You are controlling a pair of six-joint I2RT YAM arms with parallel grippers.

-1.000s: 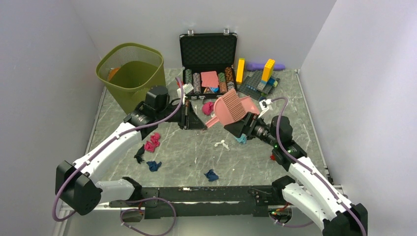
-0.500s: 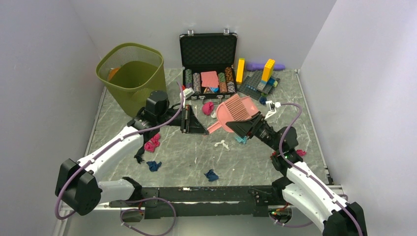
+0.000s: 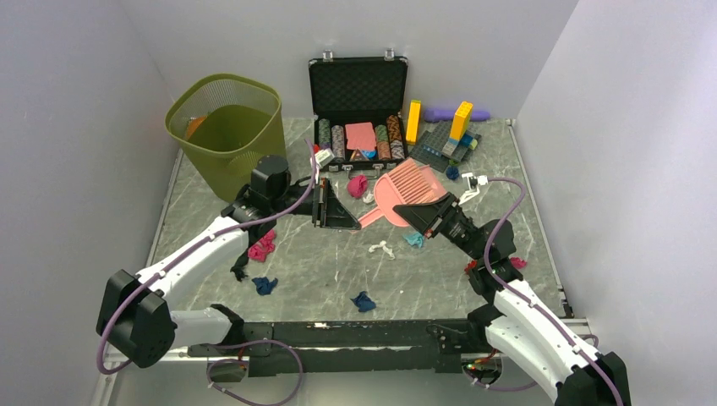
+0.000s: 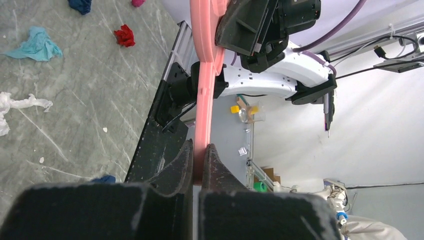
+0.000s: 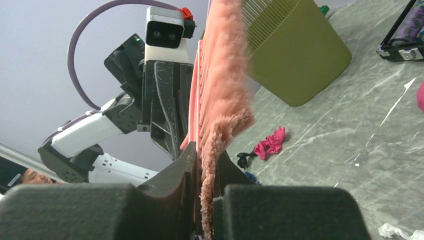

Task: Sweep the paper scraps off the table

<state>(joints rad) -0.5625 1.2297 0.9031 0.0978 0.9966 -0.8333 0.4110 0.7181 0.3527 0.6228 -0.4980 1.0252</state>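
Paper scraps (image 3: 264,285) lie scattered over the worktop (image 3: 321,275) in front of the two arms. Dark blue ones are nearest the bases, with a magenta cluster to the left. A white strip and a teal piece sit in the middle, and red and magenta bits lie beside the right arm. Just past them both arms meet on a pink dustpan and brush (image 3: 404,184), turned up on edge. The left gripper (image 3: 338,211) is clamped on its thin handle; the right gripper (image 3: 420,213) is closed on the bristle end. One more magenta scrap lies just beyond the handle. Farther back stand a green mesh bin (image 3: 228,127) on the left, an open black case (image 3: 358,85) with poker chips (image 3: 338,140), and toy bricks (image 3: 461,118) to the right.
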